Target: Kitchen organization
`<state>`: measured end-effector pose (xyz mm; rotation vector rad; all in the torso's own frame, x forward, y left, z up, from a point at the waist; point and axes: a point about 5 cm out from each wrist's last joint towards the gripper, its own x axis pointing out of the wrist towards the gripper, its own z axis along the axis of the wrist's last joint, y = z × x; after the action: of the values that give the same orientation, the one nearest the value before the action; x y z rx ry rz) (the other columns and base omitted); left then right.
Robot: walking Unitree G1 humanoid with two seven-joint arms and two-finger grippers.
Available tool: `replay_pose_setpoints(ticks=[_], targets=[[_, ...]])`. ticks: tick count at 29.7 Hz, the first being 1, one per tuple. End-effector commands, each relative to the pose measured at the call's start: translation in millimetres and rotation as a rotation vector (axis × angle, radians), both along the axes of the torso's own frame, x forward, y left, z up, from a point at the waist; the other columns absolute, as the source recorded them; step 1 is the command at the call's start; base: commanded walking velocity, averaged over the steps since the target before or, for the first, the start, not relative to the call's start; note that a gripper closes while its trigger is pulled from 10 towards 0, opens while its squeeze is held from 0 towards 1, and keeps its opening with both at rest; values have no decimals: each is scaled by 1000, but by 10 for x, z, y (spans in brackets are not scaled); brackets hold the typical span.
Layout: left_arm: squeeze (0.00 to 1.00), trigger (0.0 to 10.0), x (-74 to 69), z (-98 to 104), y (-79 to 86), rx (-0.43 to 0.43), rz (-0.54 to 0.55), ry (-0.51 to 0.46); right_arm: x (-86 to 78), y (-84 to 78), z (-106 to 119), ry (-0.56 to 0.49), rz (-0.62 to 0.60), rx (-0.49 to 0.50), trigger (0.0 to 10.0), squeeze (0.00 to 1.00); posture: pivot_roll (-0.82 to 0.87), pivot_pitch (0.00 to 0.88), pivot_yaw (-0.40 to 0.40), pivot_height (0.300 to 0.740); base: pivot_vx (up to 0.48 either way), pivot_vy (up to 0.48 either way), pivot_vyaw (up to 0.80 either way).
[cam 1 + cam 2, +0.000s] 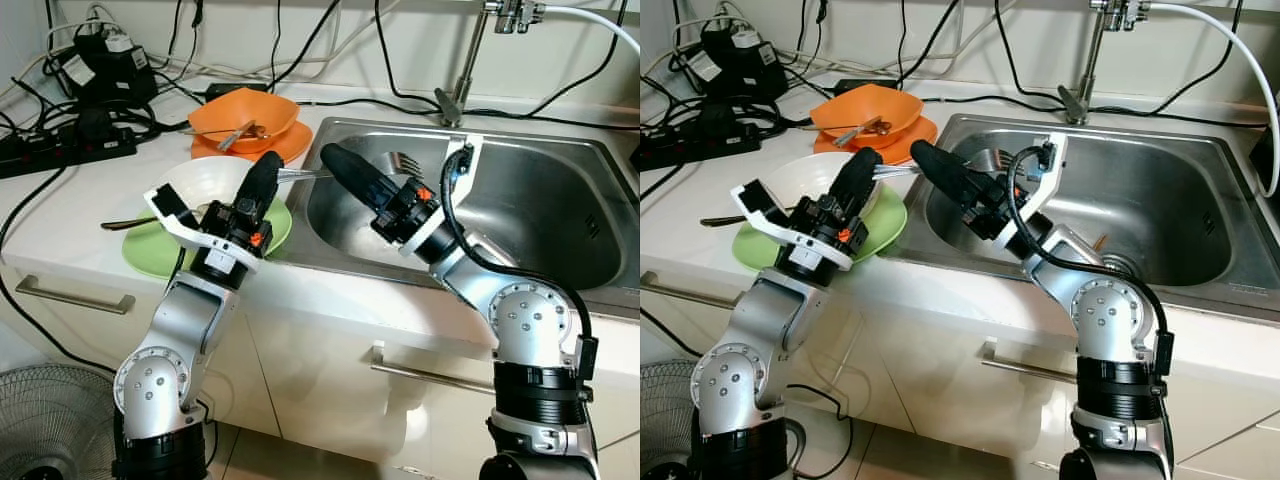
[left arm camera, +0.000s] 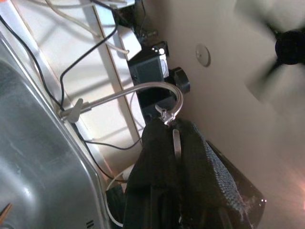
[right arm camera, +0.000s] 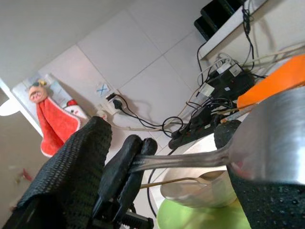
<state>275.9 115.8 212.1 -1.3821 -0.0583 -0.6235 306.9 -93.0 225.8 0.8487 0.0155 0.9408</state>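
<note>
A metal fork (image 1: 405, 160) is held level over the left rim of the steel sink (image 1: 540, 200), its tines pointing toward the basin. My left gripper (image 1: 270, 165) is shut on the end of the handle, which the left wrist view shows as a thin metal strip (image 2: 176, 143) pinched between the black fingers. My right gripper (image 1: 335, 160) reaches in from the sink side. In the right wrist view its fingers (image 3: 71, 162) stand wide apart, open, with the fork's broad end (image 3: 267, 143) between them, resting against one finger.
Under my left arm a white bowl (image 1: 210, 180) sits on a green plate (image 1: 150, 250), with a spoon (image 1: 125, 223) sticking out. Behind are an orange bowl and plate (image 1: 245, 115) holding cutlery. Power strips and cables (image 1: 80, 130) crowd the back left. The faucet (image 1: 462, 70) stands behind the sink.
</note>
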Motion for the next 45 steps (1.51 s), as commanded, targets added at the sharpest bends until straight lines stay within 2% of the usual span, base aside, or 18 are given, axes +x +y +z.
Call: replay_pose_setpoints(ticks=[1,14,35,36,37,38,39,40,41,42,45], targets=[[0,0,-37,43,-17,-10,-13,-20,22,7,66,10,9,18,0,0,-76,0,49,740,0,0,0],[0,0,-45,49,-13,0,-11,-20,47,-62,76,50,-23,37,0,0,-82,0,47,740,0,0,0],[0,0,-56,27,-33,34,-13,-13,68,-85,76,76,-50,42,0,0,-82,6,47,740,0,0,0],[0,667,-36,-2,-32,62,2,5,98,-107,62,87,-82,38,0,0,-81,7,49,740,0,0,0],[0,667,-36,-2,-32,62,2,5,98,-107,62,87,-82,38,0,0,-81,7,49,740,0,0,0],[0,2941,-32,-13,-33,70,5,9,112,-117,56,92,-95,37,0,0,-81,7,49,740,0,0,0],[0,3725,-30,-24,-36,81,6,12,129,-130,49,99,-111,35,0,0,-81,7,49,740,0,0,0],[0,8431,-29,-31,-37,85,6,17,140,-137,45,103,-120,34,0,0,-81,7,48,740,0,0,0],[0,8431,-28,-35,-37,87,7,20,146,-142,44,106,-125,33,0,0,-81,8,48,740,0,0,0],[0,10000,-24,-43,-36,99,10,24,153,-146,40,109,-131,32,0,0,-80,8,47,740,0,0,0],[0,10000,-14,-56,-34,121,21,30,166,-151,26,113,-146,17,0,0,-79,9,48,740,0,0,0]])
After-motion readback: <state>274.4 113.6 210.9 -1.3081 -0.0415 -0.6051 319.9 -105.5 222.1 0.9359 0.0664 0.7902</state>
